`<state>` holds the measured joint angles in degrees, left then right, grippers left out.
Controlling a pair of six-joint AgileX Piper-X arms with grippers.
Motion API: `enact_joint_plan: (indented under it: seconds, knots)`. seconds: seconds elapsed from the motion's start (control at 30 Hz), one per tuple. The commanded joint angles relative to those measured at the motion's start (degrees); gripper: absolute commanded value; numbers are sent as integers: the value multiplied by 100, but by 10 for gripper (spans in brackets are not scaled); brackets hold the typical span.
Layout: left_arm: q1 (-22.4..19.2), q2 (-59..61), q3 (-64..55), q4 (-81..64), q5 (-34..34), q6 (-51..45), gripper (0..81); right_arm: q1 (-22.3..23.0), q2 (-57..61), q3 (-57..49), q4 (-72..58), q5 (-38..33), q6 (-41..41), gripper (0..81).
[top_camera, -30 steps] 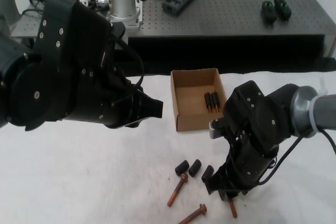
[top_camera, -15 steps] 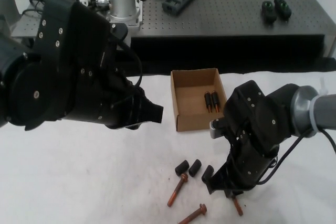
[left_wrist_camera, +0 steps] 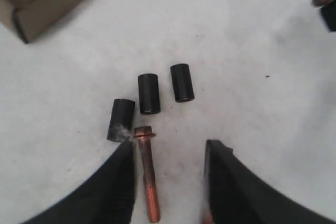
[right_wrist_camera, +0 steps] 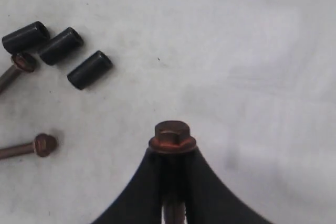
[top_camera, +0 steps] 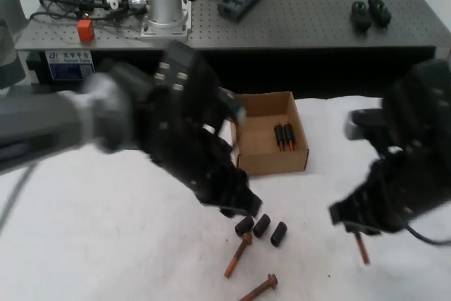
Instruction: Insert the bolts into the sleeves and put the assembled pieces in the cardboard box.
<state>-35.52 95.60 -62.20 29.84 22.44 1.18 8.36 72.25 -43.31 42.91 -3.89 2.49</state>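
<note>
The left claw hung wide open over the tabletop, with a loose bolt lying between its fingers, close to one. Three sleeves lay on their sides just past the fingertips, side by side, long axes roughly along the claw's reach. The right claw was clamped on a second bolt by its shank, well apart from the sleeves. Two assembled pieces lay in the cardboard box. The left arm looked the nearer to the sleeves.
</note>
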Motion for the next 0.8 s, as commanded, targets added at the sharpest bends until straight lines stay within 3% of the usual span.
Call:
enact_joint_plan:
  seconds: [0.0,0.23,0.77]
  knots:
    - [-243,785,-934,627,-543,591,314,-194,-641,306,188,-192,-42,20]
    - [-353,1955,-2315,1496,-1180,1144,314,-458,-1583,795,280,-228,6,20]
    - [-584,2982,-3775,2470,-1154,1440,314,-466,-1669,855,304,-228,6,20]
